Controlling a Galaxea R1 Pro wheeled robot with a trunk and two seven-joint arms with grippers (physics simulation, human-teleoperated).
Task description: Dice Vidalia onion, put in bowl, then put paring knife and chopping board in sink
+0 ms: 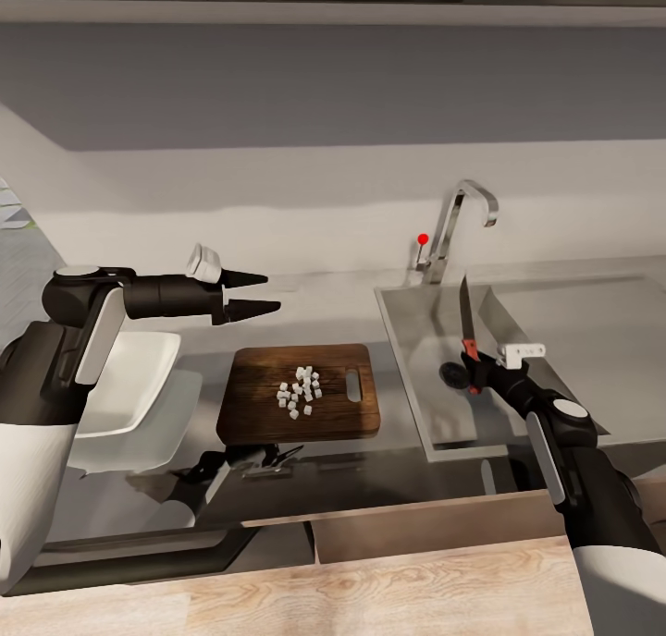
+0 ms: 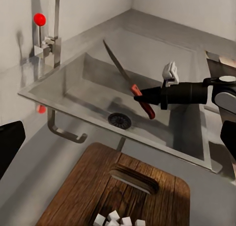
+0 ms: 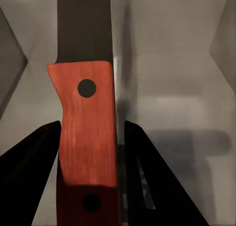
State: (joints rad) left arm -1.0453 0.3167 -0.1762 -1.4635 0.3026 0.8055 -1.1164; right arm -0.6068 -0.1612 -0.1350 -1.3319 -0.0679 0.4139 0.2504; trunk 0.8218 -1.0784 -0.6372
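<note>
The paring knife [image 1: 465, 324] is gripped by the right pincer [image 1: 474, 370] over the sink [image 1: 407, 340], blade pointing up. Diced onion [image 1: 299, 391] is left on the chopping board [image 1: 250, 405]; the left pincer [image 1: 262, 294] is spread, nothing held.

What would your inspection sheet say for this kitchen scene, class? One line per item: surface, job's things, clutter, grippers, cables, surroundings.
Surface: grey countertop, glossy.
Job's things: diced onion lies on the chopping board; bowl beside the board; paring knife held over the sink.
Clutter: nothing seen.
Grippers: right gripper shut on the knife's red handle; left gripper open, holding nothing, above the counter.
Cables: nothing seen.
Surroundings: tap with red knob, pale wall.
</note>
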